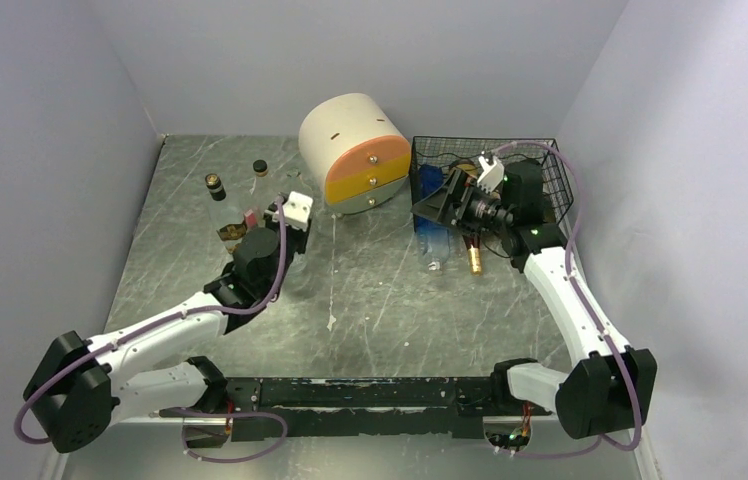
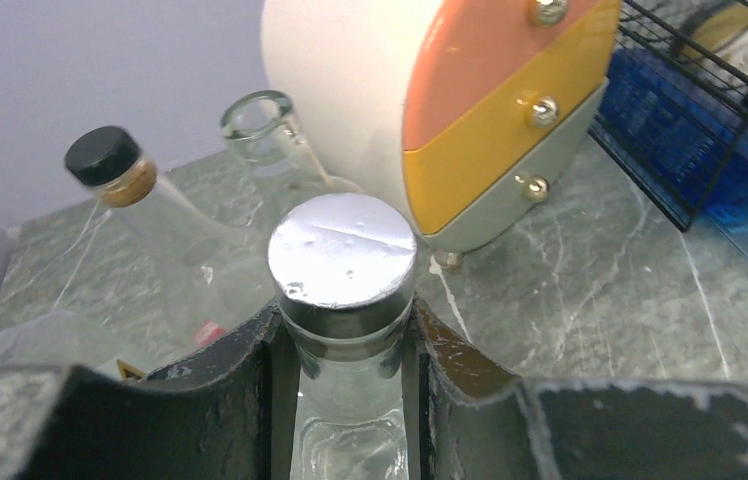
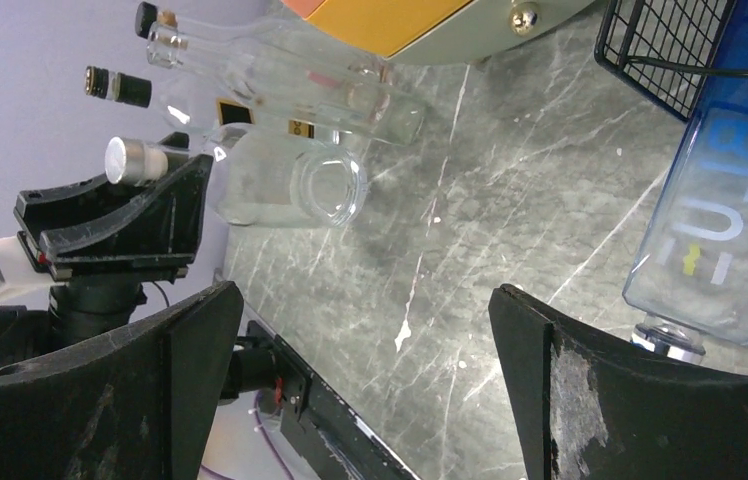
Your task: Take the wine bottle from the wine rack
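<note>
**Desk:** What have your left fingers got?

**Me:** My left fingers (image 2: 240, 380) are drawn in narrow on the neck of a clear bottle (image 2: 345, 400). One sits on each side, just under its silver cap (image 2: 342, 250). That bottle is held over the left of the tabletop (image 1: 370, 300) among other glass. A black-capped bottle (image 2: 102, 157) and an open-mouthed bottle (image 2: 257, 112) are just behind it.

**Desk:** And the right side?

**Me:** My right fingers (image 3: 100, 400) are spread wide and grip nothing. They hang in front of the wine rack (image 1: 550, 160), the black mesh box at the back right, just beside the round drawer unit (image 1: 350, 130).

**Desk:** Where's the bottle?

**Me:** A blue bottle (image 3: 740, 190) pokes out of the rack's open front, neck end low toward the tabletop. It is just outside the finger on the right of my wrist view. I can't tell whether that finger touches it. From above, I see it reaching onto the tabletop in front of the rack, with a gold-capped neck (image 1: 474, 263) just beside it.
</note>
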Controlling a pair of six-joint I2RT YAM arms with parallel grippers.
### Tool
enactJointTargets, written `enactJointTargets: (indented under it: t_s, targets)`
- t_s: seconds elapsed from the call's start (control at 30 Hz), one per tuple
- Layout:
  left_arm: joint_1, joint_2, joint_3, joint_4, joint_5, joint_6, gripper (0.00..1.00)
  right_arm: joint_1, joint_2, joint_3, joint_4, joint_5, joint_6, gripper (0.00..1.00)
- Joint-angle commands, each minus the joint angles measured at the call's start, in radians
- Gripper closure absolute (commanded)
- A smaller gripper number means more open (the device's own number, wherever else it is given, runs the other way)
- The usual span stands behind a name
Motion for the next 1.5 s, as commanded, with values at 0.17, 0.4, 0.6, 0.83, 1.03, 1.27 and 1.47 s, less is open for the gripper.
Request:
enactJointTargets:
  t_s: [0.17, 0.4, 0.6, 0.83, 1.03, 1.27, 1.47]
  targets:
    - [0.186, 0.001, 0.039, 0.221, 0.021, -0.114, 0.93, -0.004, 0.039, 0.019, 0.045, -0.022, -0.018, 0.01]
    - [0.224, 0.025, 0.023, 0.228, 0.054, -0.174, 0.93, -0.007, 0.051, 0.052, 0.011, -0.02, -0.053, 0.0]
    - [0.241, 0.052, 0.032, 0.194, 0.02, -0.243, 0.89, -0.013, 0.034, 0.031, 0.011, -0.014, -0.059, 0.0]
    - [0.247, 0.074, 0.076, 0.135, 0.003, -0.193, 0.52, -0.014, 0.048, 0.03, -0.017, 0.01, -0.092, 0.0]
    - [0.247, 0.048, 0.066, 0.147, -0.003, -0.191, 0.42, -0.015, 0.069, 0.041, -0.076, 0.083, -0.153, 0.0]
    - [0.247, 0.001, 0.1, 0.094, 0.028, -0.171, 0.18, -0.016, 0.058, 0.034, -0.183, 0.224, -0.236, 0.01]
    - [0.246, -0.097, 0.13, 0.056, 0.112, -0.143, 0.0, -0.014, 0.032, -0.017, -0.293, 0.318, -0.261, 0.0]
